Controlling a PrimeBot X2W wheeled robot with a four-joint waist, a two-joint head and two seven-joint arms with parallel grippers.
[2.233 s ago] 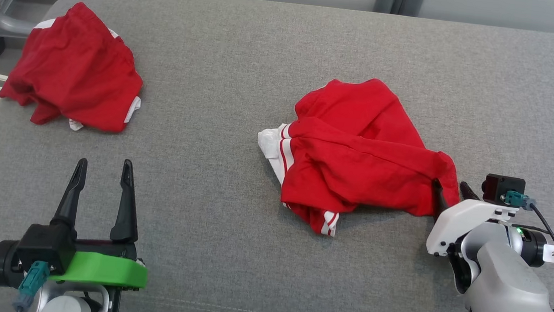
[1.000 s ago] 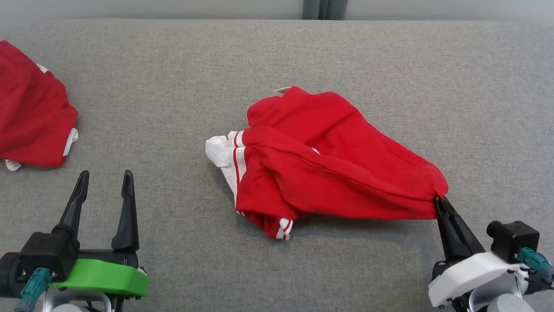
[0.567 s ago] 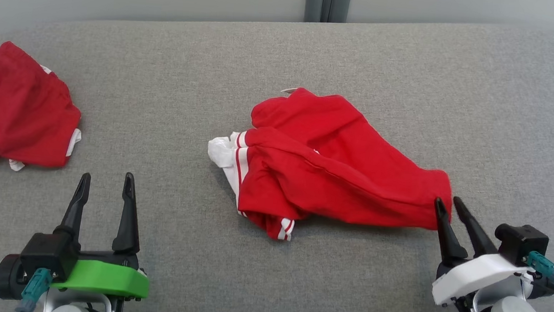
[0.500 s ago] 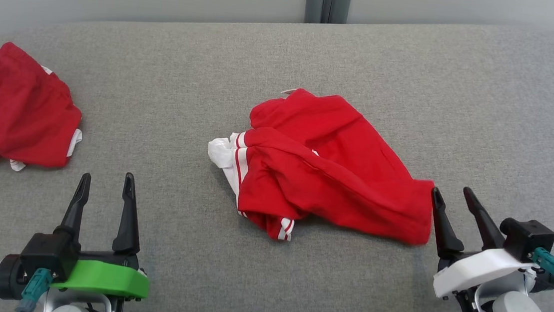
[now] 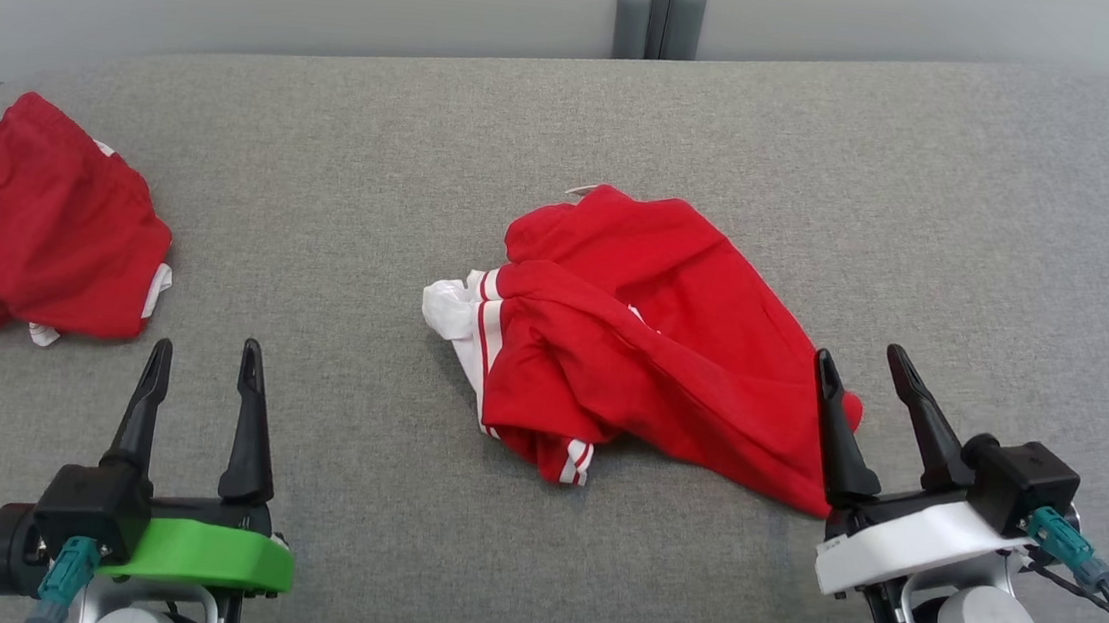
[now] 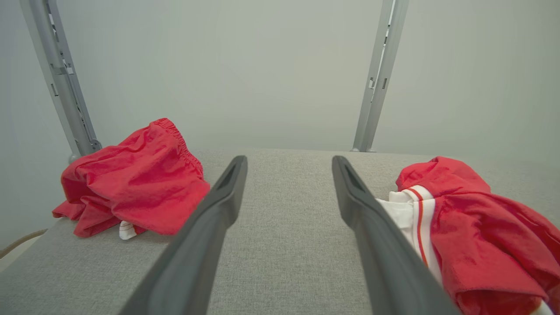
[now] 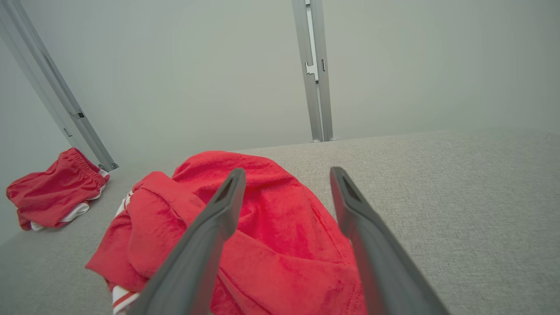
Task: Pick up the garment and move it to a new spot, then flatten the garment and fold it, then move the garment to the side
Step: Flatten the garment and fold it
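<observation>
The garment, red with white striped trim, lies crumpled in the middle of the grey cushioned surface. It also fills the lower left of the right wrist view and the right of the left wrist view. My right gripper stands open well above the garment's near right corner, holding nothing. My left gripper is open at the lower left, well apart from the garment, with bare surface between its fingers.
A second red garment lies bunched at the surface's far left edge, also seen in the wrist views. Grey upright posts stand behind the surface against a pale wall. Bare surface stretches to the right.
My right gripper opened and let go of the garment's corner, which dropped back onto the surface. The gripper then shifted slightly left and up. The camera moved a little.
</observation>
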